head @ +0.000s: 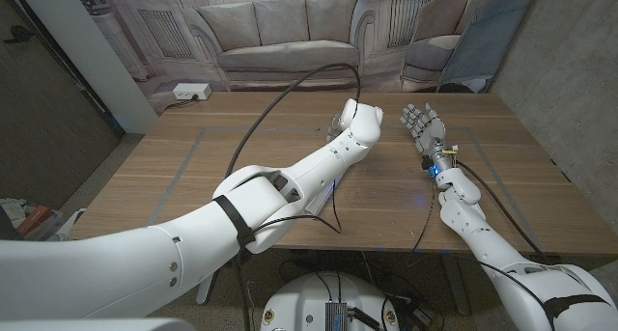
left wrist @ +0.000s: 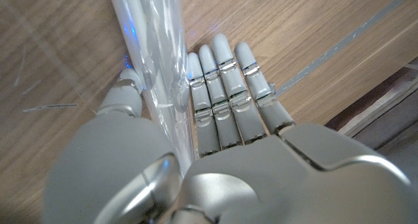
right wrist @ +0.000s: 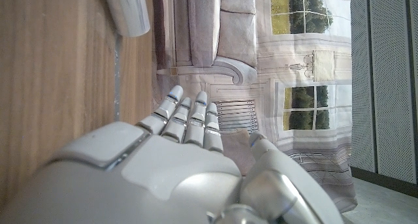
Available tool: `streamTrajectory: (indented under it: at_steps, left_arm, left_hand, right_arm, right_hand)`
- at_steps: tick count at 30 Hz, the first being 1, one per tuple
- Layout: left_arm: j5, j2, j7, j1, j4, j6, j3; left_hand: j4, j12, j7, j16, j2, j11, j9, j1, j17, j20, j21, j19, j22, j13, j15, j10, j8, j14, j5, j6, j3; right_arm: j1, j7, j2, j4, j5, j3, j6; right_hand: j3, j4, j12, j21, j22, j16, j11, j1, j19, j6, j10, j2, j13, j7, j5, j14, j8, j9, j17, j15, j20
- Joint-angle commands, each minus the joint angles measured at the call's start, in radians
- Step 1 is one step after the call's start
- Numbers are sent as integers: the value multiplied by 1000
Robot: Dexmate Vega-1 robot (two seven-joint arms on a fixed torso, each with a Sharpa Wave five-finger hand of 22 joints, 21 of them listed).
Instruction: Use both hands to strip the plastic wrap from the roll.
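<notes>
Left hand is out over the middle of the tabletop. In the left wrist view the roll of plastic wrap runs between its thumb and its fingers: thumb on one side, the straight, close-together fingers on the other, just beside or touching it. Whether that is a firm grip I cannot tell; looks like a loose clamp. The roll sits on the tabletop under that hand. In the head view the forearm hides only part of it.

Right hand is just beside the left, upright, fingers extended and spread, holding nothing.

Handling guess: roll is light with a stiff core, so it should take a firm squeeze. The film is thin, clear, slick and clingy; it will stretch and tear if yanked. Best to pin the core with the left and have the right pinch a loose film edge. No loose edge is visible.
</notes>
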Motion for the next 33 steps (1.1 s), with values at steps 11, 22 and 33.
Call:
streamTrajectory:
  at_steps: [11,22,33]
  left_arm:
    - [-24,50,82,68,-140,5,-8]
    - [-290,98,333,251,-452,1,-202]
    - [-564,123,502,345,-629,-4,-295]
  left_hand:
    - [30,15,-34,4,230,-43,-18,165,3,13,40,-11,2,-10,-81,83,15,52,27,123,168]
    - [58,20,-54,-29,227,-66,48,180,49,-4,76,-29,11,40,-78,7,57,-17,17,64,180]
    - [73,26,-57,-42,219,-71,86,179,58,-13,97,-34,13,55,-74,-1,90,-20,20,49,182]
  right_arm:
    - [-5,-14,-3,-11,-2,-7,0]
    - [-6,-16,-6,-18,0,-9,-3]
    - [-3,-21,-11,-27,-4,-15,-12]
  right_hand:
    - [6,5,2,-5,5,-1,1,-1,14,13,8,23,3,2,3,10,-1,5,0,2,-20]
    - [6,4,1,-8,5,-2,1,-1,14,13,9,21,3,1,3,11,-1,5,0,2,-20]
    - [5,5,1,-11,5,-3,1,-2,15,13,9,20,3,1,2,11,-2,5,1,0,-20]
